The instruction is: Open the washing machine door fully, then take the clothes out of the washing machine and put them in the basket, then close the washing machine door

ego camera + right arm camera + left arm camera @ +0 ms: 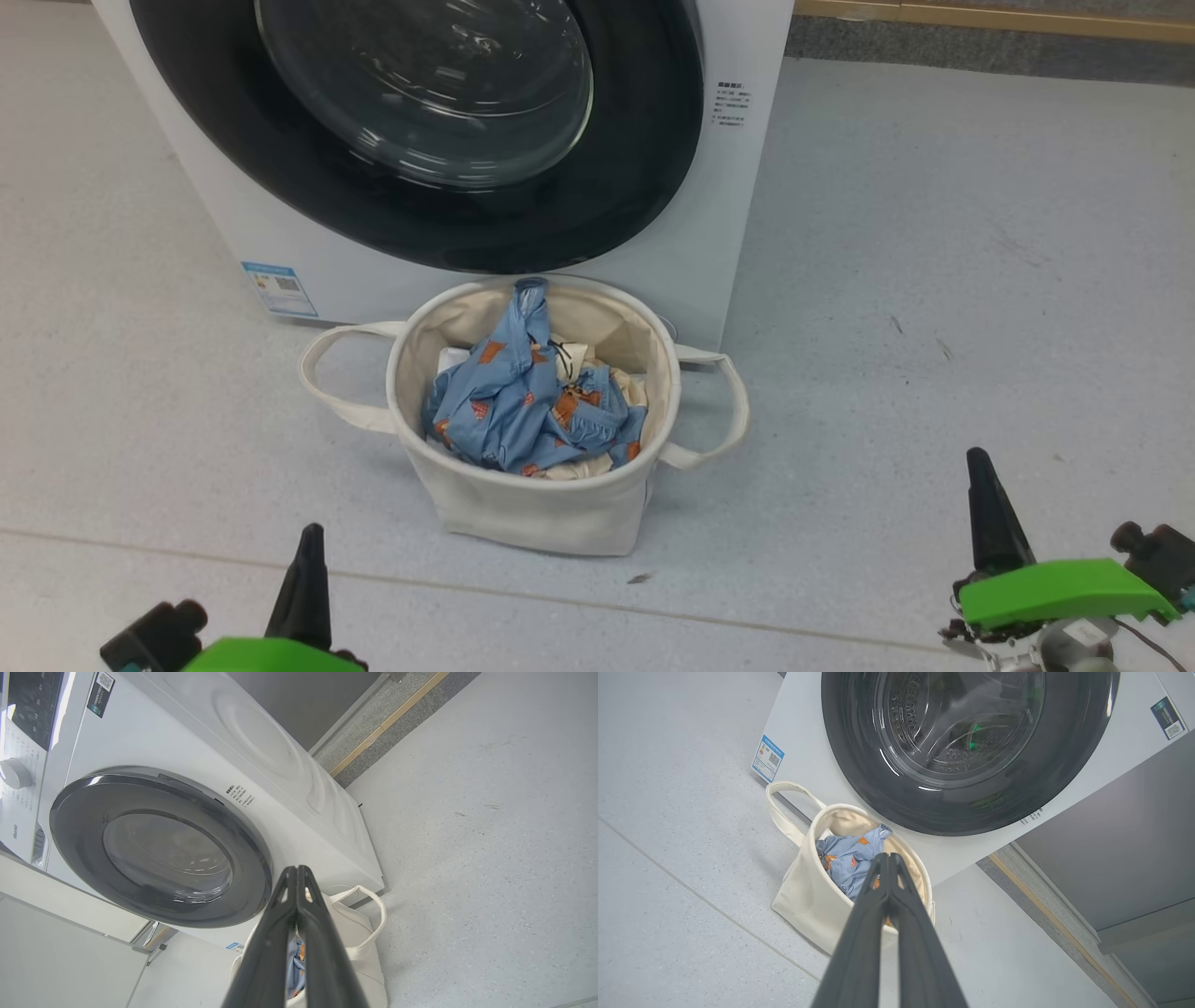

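Observation:
The washing machine stands ahead with its door closed flat against the front, black ring around clear glass. Through the glass in the left wrist view the steel drum looks bare. The cream basket sits on the floor right in front of the door, holding the clothes, light blue with orange prints over cream fabric. My left gripper is at the lower left, shut and holding nothing, well short of the basket. My right gripper is at the lower right, shut and holding nothing.
Grey floor spreads around the basket, with open room to its right. A wall base with a wooden strip runs behind the machine's right side. A blue label marks the machine's lower left front.

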Robot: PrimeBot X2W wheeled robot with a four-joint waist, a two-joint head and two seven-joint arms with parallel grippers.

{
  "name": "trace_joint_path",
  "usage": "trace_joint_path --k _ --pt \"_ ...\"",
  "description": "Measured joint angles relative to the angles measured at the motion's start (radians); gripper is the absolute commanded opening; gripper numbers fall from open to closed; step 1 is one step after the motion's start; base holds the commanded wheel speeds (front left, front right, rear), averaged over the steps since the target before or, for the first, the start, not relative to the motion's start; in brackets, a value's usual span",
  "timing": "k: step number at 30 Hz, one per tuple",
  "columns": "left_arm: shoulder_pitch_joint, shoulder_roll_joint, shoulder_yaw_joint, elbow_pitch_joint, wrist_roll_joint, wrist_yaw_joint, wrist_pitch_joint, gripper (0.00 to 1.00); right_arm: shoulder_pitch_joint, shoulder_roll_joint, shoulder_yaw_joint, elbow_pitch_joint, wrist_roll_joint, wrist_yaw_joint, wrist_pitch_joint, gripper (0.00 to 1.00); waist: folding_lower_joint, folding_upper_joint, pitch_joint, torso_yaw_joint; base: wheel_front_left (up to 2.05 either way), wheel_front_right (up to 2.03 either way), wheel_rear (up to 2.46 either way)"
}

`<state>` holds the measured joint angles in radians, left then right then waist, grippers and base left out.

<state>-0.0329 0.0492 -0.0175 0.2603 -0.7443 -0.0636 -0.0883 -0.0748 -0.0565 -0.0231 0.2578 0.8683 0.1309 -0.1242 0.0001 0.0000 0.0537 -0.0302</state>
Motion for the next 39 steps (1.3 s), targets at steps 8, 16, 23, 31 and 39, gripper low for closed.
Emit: trace_joint_path --k 8,16,23,31,39 --pt "-0.001 -0.001 0.008 0.001 -0.098 -0.009 0.026 0.0 0.0 -0.001 -0.006 0.003 0.089 0.0 0.022 0.0 0.0 0.0 -0.006 0.004 0.0 0.0 0.0" --pt "-0.007 -0.002 0.021 0.003 -0.196 -0.016 0.048 0.0 0.0 -0.002 -0.016 0.005 0.178 0.0 0.044 0.0 0.0 0.0 -0.012 0.007 0.0 0.0 0.0" --pt "-0.01 -0.003 0.032 0.004 -0.284 -0.023 0.069 0.0 0.0 -0.002 -0.021 0.006 0.255 0.0 0.062 0.0 0.0 0.0 -0.017 0.01 0.0 0.0 0.0" --pt "-0.011 -0.003 0.04 0.005 -0.383 -0.026 0.089 0.0 0.0 -0.004 -0.029 0.008 0.343 0.0 0.089 0.0 0.0 0.0 -0.023 0.014 0.0 0.0 0.0" --pt "-0.012 -0.003 0.053 0.006 -0.48 -0.035 0.113 0.0 0.0 -0.005 -0.037 0.009 0.43 0.0 0.11 0.0 0.0 0.0 -0.029 0.017 0.0 0.0 0.0"
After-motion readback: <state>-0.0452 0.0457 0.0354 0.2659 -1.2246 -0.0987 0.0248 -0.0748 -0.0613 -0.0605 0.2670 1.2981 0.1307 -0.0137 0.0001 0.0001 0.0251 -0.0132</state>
